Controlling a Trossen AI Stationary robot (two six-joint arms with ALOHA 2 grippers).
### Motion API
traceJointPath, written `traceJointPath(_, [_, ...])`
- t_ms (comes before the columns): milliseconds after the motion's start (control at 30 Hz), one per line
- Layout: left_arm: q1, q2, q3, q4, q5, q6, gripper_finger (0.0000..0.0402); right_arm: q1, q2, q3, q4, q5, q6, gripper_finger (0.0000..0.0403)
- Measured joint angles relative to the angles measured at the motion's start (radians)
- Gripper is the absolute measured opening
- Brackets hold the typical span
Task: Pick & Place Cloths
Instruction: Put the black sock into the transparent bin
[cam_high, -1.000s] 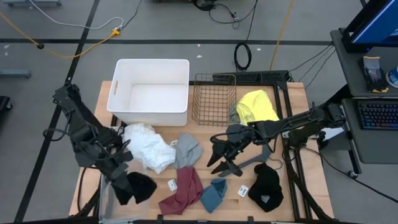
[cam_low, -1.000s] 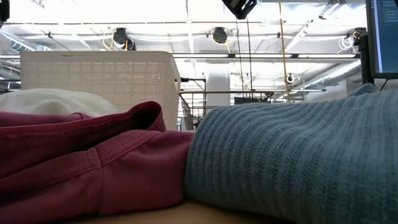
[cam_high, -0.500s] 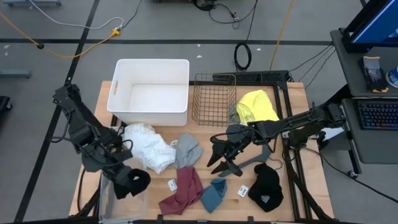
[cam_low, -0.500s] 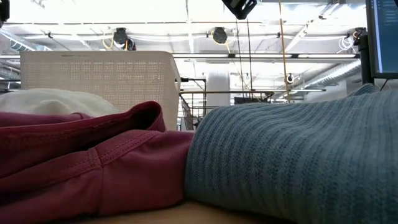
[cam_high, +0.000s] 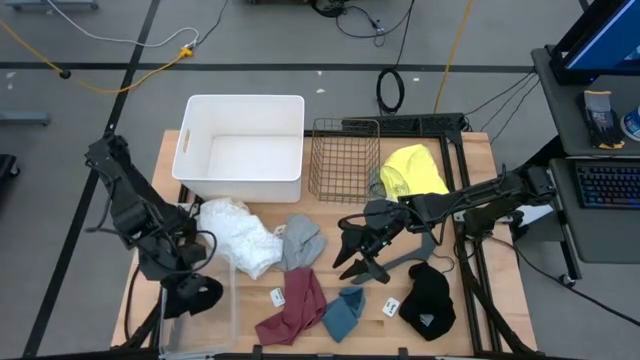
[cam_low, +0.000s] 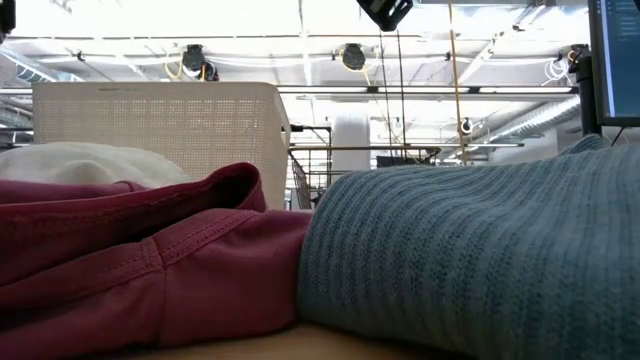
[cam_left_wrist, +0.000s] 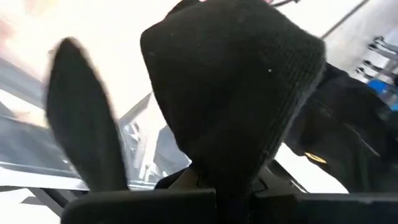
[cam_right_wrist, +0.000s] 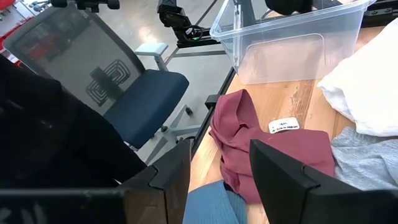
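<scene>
My left gripper is over a clear plastic bin at the table's near left corner, with a black knit cloth in it. In the left wrist view the gripper is shut on the cloth. My right gripper hovers open above the table's middle, over the maroon cloth and teal cloth. White, grey, maroon, teal, yellow and a second black cloth lie on the table. My left gripper has the black knit cloth pinched between its fingers. The cloth is lifted clear, above the clear bin. What part of the cloth is between the fingers cannot be told.
A white tub and a wire basket stand at the far side. White tags lie among the cloths. The low view is filled by the maroon and teal cloths. An office chair stands beyond the table's edge.
My left gripper has moved a little to the left and down, keeping the black cloth above the clear bin. The cloth has drawn together into a smaller bunch. The right arm has kept still.
</scene>
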Motion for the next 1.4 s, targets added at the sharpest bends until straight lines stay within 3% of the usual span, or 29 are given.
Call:
traceJointPath(233, [0.000, 0.086, 0.000, -0.039, -0.016, 0.015, 0.0001, -0.001, 0.000, 0.000, 0.000, 0.058, -0.015, 0.0155])
traceJointPath(667, [0.000, 0.296, 0.000, -0.015, 0.018, 0.046, 0.0001, -0.035, 0.000, 0.000, 0.000, 0.055, 0.000, 0.0155])
traceJointPath(1400, [0.001, 0.320, 0.000, -0.081, 0.019, -0.070, 0.0001, -0.034, 0.000, 0.000, 0.001, 0.053, 0.000, 0.0155])
